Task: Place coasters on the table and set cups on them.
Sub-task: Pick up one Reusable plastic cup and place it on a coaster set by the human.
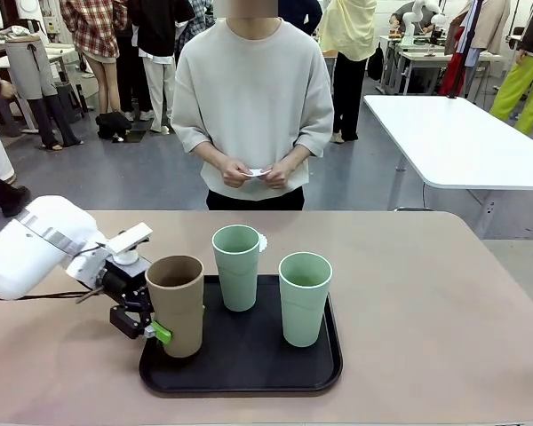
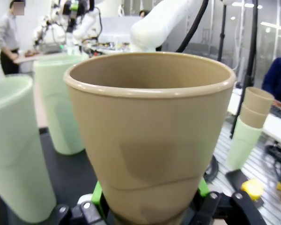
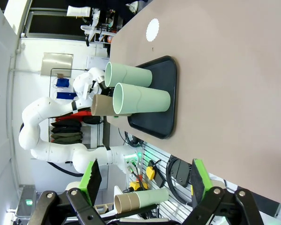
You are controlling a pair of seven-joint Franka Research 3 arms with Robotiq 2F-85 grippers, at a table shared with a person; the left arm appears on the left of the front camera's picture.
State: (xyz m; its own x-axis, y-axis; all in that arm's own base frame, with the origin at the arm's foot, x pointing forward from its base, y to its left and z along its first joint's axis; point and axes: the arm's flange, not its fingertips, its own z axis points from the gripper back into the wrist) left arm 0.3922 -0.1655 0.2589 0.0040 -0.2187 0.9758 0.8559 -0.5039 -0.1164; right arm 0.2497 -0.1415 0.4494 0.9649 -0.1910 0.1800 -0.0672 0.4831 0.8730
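While the right pincer (image 3: 145, 178) gapes, the left pincer (image 2: 150, 199) clasps the brown cup (image 2: 150, 136).

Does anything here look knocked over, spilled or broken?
Nothing stands out. The far green cup and the near green cup stand upright on the black tray; nothing spilled. The left tool grips the brown cup, and one coaster lies flat on the table beyond the tray.

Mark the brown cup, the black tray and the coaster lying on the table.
brown cup (image 1: 176, 306), front view, middle of its side wall
black tray (image 1: 249, 348), front view, bare floor between the cups
coaster (image 3: 152, 29), right wrist view, centre of the disc
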